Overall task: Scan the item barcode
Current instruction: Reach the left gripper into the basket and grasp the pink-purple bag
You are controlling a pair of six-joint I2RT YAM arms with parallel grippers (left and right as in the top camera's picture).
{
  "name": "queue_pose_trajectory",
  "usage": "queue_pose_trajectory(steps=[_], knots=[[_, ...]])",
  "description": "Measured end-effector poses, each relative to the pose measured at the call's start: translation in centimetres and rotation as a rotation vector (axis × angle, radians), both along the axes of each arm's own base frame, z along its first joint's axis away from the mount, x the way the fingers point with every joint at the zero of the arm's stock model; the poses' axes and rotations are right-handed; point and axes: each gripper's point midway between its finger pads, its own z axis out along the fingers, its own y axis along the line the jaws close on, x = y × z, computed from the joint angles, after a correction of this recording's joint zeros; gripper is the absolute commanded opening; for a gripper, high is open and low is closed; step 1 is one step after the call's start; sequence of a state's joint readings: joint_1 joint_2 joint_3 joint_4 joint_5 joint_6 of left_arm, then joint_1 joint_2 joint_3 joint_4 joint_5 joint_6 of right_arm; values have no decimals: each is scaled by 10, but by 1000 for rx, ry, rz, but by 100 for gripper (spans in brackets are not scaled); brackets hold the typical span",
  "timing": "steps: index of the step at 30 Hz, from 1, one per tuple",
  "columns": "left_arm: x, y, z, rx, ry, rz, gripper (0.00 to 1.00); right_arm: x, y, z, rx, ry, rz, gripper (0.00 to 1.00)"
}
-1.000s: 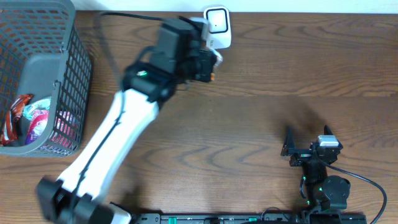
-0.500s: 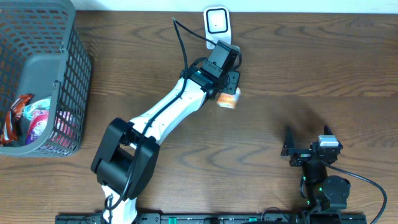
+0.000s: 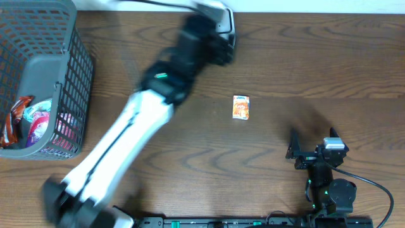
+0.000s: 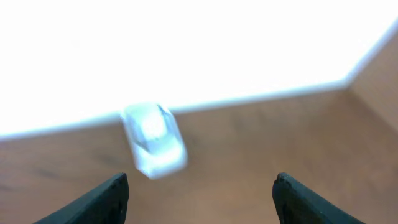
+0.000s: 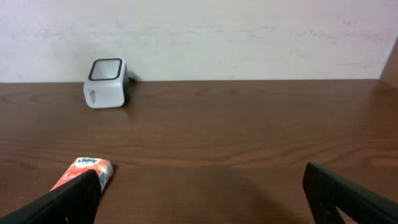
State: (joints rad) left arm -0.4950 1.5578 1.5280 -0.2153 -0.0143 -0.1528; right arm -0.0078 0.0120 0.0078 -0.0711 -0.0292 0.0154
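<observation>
Small orange tissue packet (image 3: pixel 241 107) lies mid-frame on the desk (image 3: pixel 316 76). Left hand (image 4: pixel 200 186), top centre by the scanner (image 4: pixel 153 140), gapes empty; right hand (image 5: pixel 199 186) wide open, empty.

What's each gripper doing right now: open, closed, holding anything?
Left gripper: open, holding nothing.
Right gripper: open, holding nothing.

Blue "Kleenex" wordmark, barely legible, on the white end of the orange packet (image 5: pixel 84 173).
</observation>
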Motion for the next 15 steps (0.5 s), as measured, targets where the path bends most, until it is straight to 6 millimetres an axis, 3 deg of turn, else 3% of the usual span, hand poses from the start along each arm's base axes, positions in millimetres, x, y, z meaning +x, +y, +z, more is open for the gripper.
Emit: queue_pose_trajectory(steps=[2,4,7,11,15], knots=[[-6,49,41,20,-95,98,73,0,0,0,0,0,0,99],[-13,102,68,51,-152,209,72,0,0,0,0,0,0,99],[-24,188,87,108,-180,423,73,0,0,0,0,0,0,99],[-51,318,74,199,-85,765,73,0,0,0,0,0,0,99],[-93,410,27,255,139,1008,73,0,0,0,0,0,0,99]])
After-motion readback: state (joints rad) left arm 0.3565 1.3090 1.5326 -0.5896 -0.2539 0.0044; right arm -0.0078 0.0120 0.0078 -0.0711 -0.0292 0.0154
